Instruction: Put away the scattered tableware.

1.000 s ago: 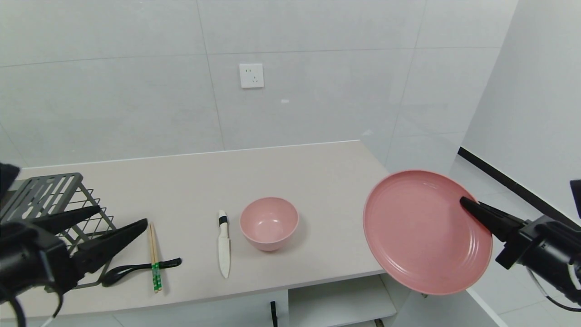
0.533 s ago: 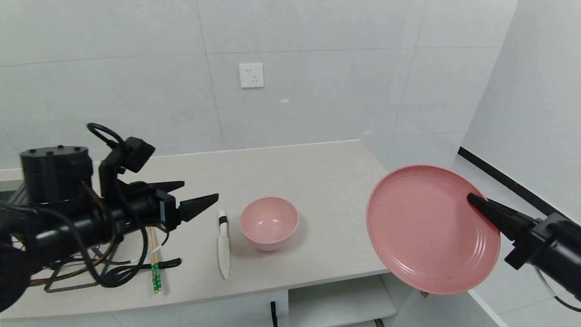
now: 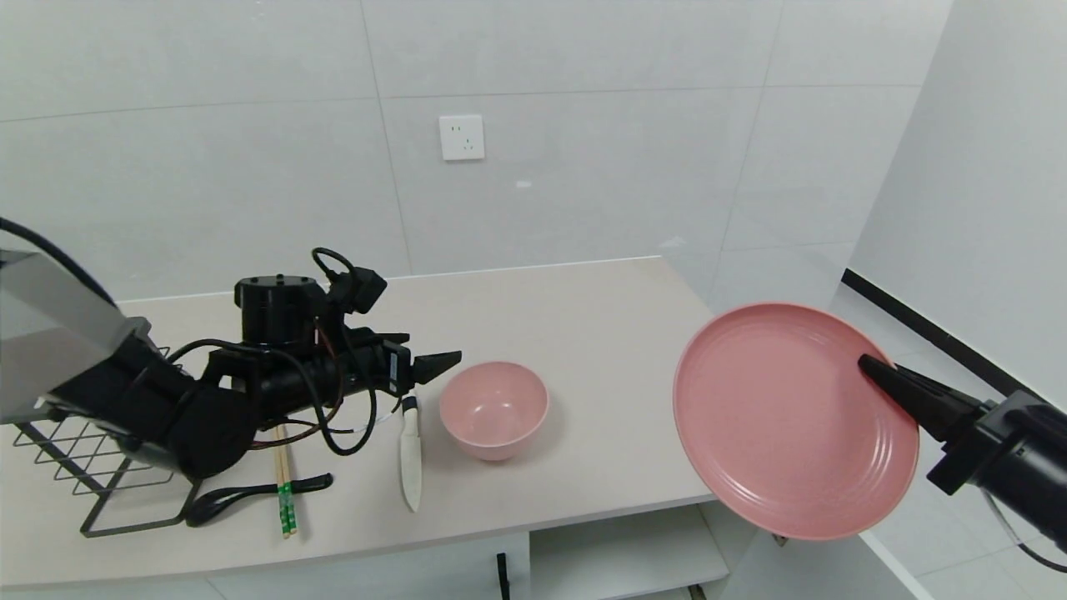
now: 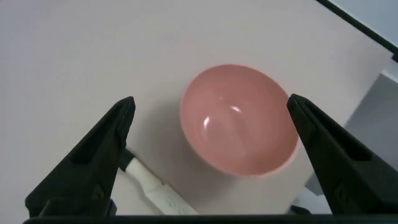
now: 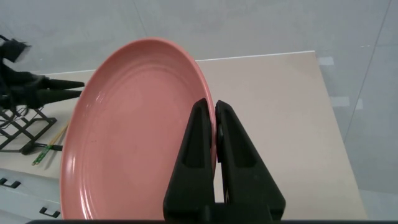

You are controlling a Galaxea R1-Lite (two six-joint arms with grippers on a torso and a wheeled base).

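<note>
A pink bowl (image 3: 493,408) (image 4: 239,118) stands upright on the counter (image 3: 600,333). My left gripper (image 3: 433,362) (image 4: 211,102) is open, hovering just left of the bowl, with the bowl showing between its fingers in the left wrist view. Off the counter's right end, a pink plate (image 3: 792,421) (image 5: 130,130) hangs tilted in the air. My right gripper (image 3: 871,367) (image 5: 214,109) is shut on its rim. A white knife (image 3: 410,446) (image 4: 155,193) lies left of the bowl. Chopsticks (image 3: 283,475) and a black spoon (image 3: 250,493) lie farther left.
A dark wire dish rack (image 3: 83,467) stands at the counter's left end, partly behind my left arm. A tiled wall with a socket (image 3: 461,137) runs behind the counter. An open shelf (image 3: 625,554) sits under the counter's front edge.
My left arm has swung from beside the rack rightwards across the counter to the bowl, its gripper staying open. The right gripper with the plate shifted slightly right, then held still.
</note>
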